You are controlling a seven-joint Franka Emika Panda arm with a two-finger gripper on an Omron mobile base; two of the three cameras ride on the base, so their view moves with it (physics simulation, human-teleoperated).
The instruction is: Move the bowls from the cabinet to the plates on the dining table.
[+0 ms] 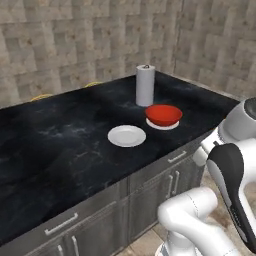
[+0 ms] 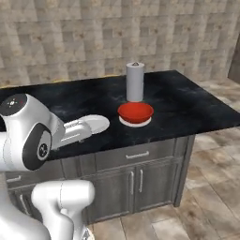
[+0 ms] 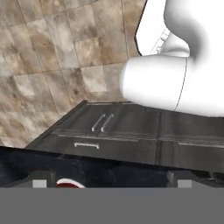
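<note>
Showing the task half complete: the red bowl (image 1: 163, 114) sits on one white plate (image 1: 162, 125) on the black marble tabletop (image 1: 60, 135), just in front of a paper towel roll (image 1: 145, 85). The second plate (image 1: 127, 135), just beside it, is bare. By this evidence the brown bowl remains to be fetched. The pincer (image 3: 112, 181) carries nothing visible; its tips are apart.

Empty plate (image 1: 127, 135) open above; towel roll (image 1: 145, 85) crowds red bowl (image 1: 163, 114).
</note>
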